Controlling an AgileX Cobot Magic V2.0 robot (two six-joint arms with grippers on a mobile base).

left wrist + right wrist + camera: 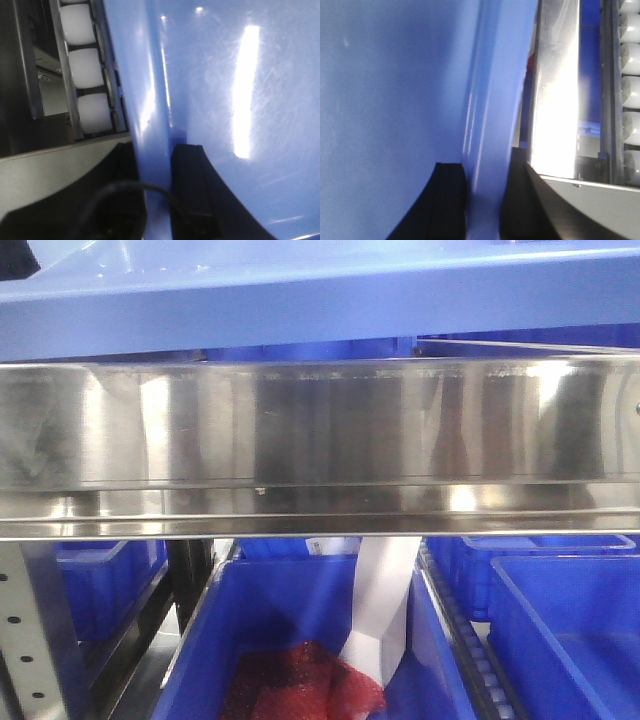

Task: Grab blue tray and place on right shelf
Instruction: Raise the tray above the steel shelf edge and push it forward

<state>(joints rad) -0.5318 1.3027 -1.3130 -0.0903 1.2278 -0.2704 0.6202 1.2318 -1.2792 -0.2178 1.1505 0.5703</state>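
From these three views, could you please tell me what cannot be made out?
- Front view: the blue tray is cut off by the top edge; the steel rail of the right shelf hides its deck.
- Wrist views: left gripper and right gripper clamp the rim; the tray's ends fall outside frame.
- Front view: red mesh in the blue storage bin, cropped below.

Deep blue bins below — one holds red mesh.

The blue tray runs off the top edge. The right shelf partly covers the bins; the red mesh is cropped below.
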